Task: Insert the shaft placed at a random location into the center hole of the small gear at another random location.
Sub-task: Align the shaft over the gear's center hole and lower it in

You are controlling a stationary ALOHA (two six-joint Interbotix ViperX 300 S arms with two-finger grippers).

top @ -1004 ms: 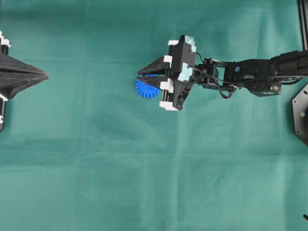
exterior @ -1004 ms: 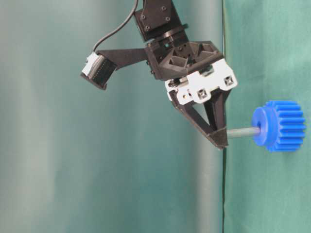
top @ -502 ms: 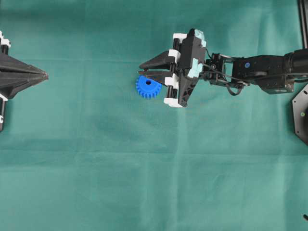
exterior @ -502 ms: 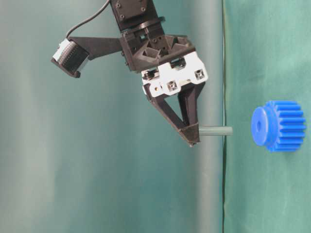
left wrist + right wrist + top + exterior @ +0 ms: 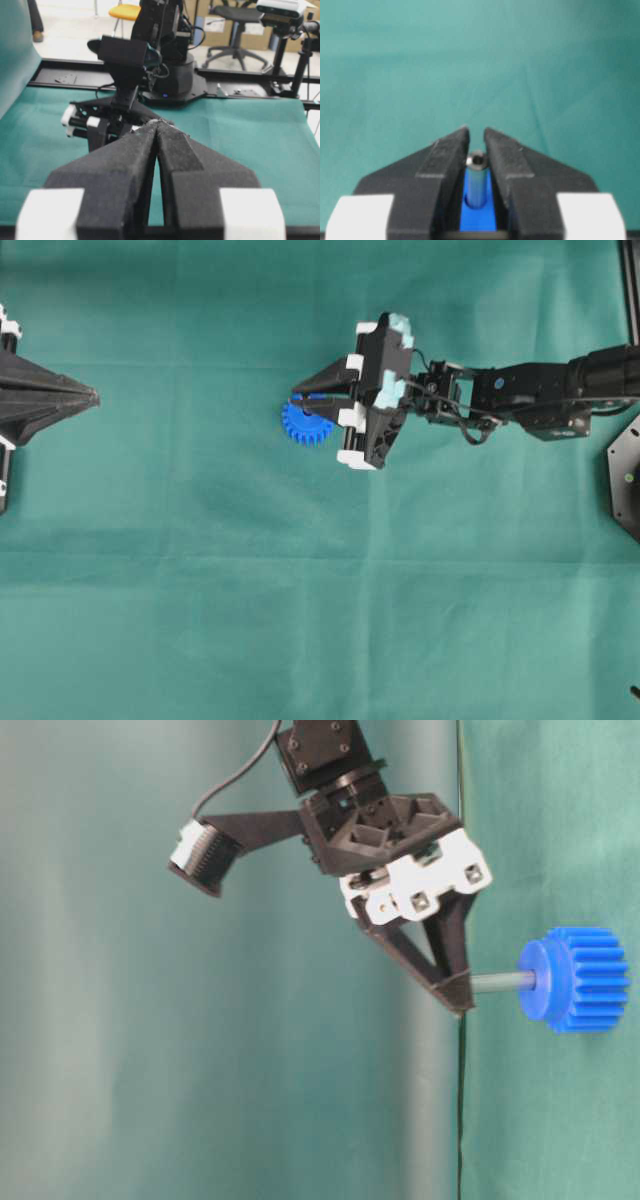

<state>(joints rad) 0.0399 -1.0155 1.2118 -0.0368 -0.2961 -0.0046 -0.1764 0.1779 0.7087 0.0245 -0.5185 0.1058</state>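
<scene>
Shaft held at the small gear's center hole, right pincer gripping its free end.

Bench (image 5: 300,620), draped in green cloth, carries the one loose item, the small gear (image 5: 305,426), lying flat near mid-bench. Right pincer (image 5: 303,399) reaches in from the right edge of the overhead view and hangs directly over the gear; its fingers (image 5: 455,988) are pinched on the shaft (image 5: 497,982). Left pincer (image 5: 92,397) sits at the left edge, well apart from the gear; the left wrist view shows its fingers (image 5: 172,150) pressed together, nothing between them. Table-level view shows the shaft running straight from the right pincer's tips to the center hole (image 5: 530,982) of the raised hub. Right wrist view shows the shaft standing between the fingers with blue plastic around its base.
</scene>
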